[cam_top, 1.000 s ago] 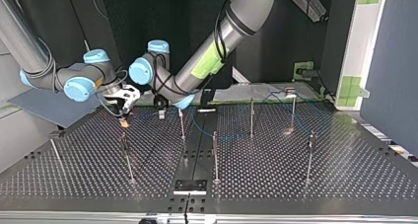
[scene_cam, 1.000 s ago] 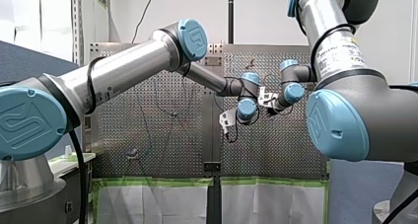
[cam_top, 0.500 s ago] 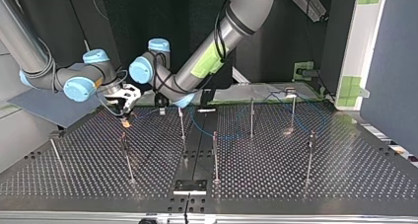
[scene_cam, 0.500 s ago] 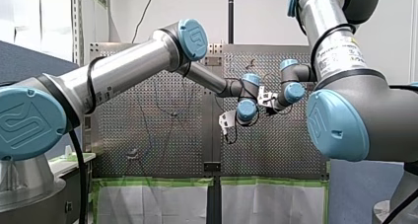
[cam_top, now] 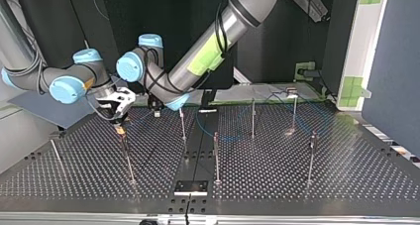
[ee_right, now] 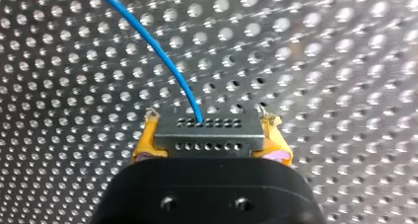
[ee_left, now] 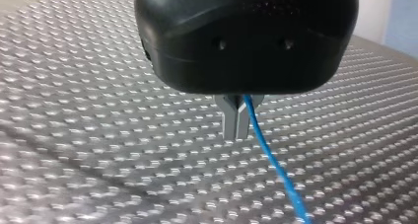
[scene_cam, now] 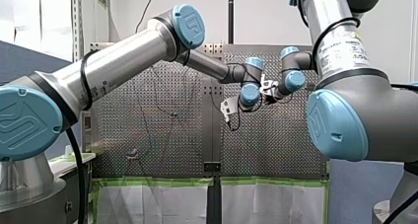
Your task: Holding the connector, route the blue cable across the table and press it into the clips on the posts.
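My right hand (ee_right: 209, 121) is clamped on the grey connector (ee_right: 209, 135) above the perforated surface (ee_right: 320, 61), my left hand (ee_left: 236, 123) pinching the thin blue cable (ee_left: 273, 160), which looks light and floppy, so steer by the rigid connector.

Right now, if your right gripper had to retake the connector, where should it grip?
Probably by its two short ends, as my right gripper does: yellow pads flank the flat grey connector. Come from behind, opposite the face where the blue cable exits, keeping it free.
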Available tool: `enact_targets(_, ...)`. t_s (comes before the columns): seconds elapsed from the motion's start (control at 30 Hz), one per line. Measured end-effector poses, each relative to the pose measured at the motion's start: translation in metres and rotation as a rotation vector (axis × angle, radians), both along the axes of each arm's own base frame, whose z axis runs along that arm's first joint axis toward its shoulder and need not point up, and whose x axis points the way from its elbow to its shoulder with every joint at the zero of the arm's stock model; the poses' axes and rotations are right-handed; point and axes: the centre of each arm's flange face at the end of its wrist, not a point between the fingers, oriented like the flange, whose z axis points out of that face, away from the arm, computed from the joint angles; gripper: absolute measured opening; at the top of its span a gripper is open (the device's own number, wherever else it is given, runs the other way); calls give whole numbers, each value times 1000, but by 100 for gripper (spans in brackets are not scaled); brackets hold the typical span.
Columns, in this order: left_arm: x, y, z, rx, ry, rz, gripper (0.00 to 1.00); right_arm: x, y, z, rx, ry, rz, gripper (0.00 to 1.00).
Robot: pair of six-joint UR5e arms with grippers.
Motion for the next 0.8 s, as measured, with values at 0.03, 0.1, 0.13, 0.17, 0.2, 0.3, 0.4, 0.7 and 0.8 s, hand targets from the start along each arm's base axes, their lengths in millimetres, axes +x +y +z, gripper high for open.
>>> enact_targets(0.03,-1,1,6,-2,-3,6,0,0,2,4,2,-1,0,0)
enact_targets(0.1,-5,3,20,-8,-13,21,0,-1,5,14,7,-8,-2,0)
enact_targets(0.13,-7,3,26,-11,-18,25,0,-2,7,18,9,-13,-4,0)
enact_targets(0.17,-9,3,34,-16,-25,27,0,-2,8,23,9,-19,-5,0)
enact_targets(0.2,-11,3,40,-21,-30,28,0,-3,10,29,7,-28,-7,0)
enact_targets(0.3,-15,3,56,-33,-44,28,0,-4,14,48,-3,-51,-12,0)
enact_targets(0.4,-19,3,70,-44,-57,25,0,-5,18,66,-13,-72,-14,0)
enact_targets(0.7,-25,1,85,-52,-70,13,0,-14,33,119,-36,-93,-19,0)
enact_targets(0.8,-29,-1,90,-59,-75,7,0,-18,39,134,-48,-96,-22,0)
